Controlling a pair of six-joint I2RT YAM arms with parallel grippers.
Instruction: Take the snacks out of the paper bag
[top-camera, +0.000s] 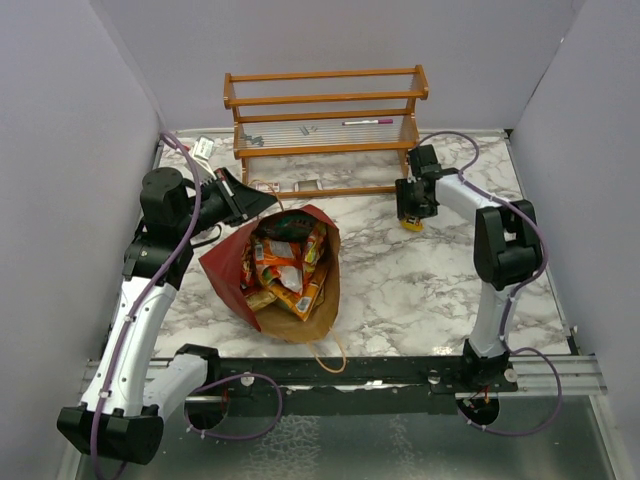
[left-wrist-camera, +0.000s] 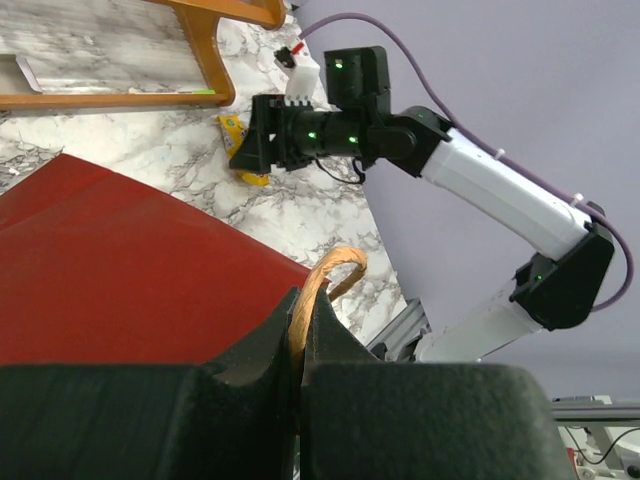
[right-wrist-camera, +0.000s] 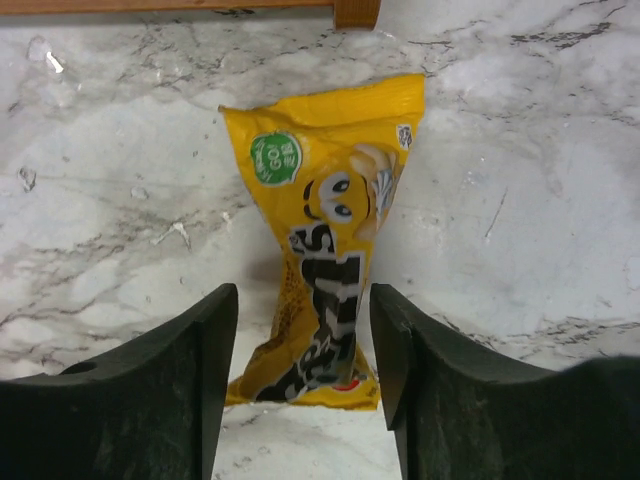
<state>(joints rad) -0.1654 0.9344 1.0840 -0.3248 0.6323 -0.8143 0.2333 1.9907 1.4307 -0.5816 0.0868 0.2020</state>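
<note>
— White marble surface (top-camera: 420, 270) with grey veins, lilac walls around it, and a wooden rack (top-camera: 325, 110) at the far side. Where is the paper bag?
— The paper bag (top-camera: 225, 265) lies left of the middle, dark red outside and brown inside, with its mouth open toward the top camera. Many snacks (top-camera: 285, 265) in orange, yellow and red are inside it.
— And the left gripper?
— The left gripper (left-wrist-camera: 302, 310) is clamped on the twine handle (left-wrist-camera: 335, 268), at the far rim of the bag.
— What about the right side?
— The right gripper (right-wrist-camera: 303, 300) is low over a yellow packet (right-wrist-camera: 330, 180). This packet lies flat on the surface near the right foot of the rack, well apart from the bag.
— Is it gripped?
— No, the fingers are apart, one on each side of the packet's creased middle.
</note>
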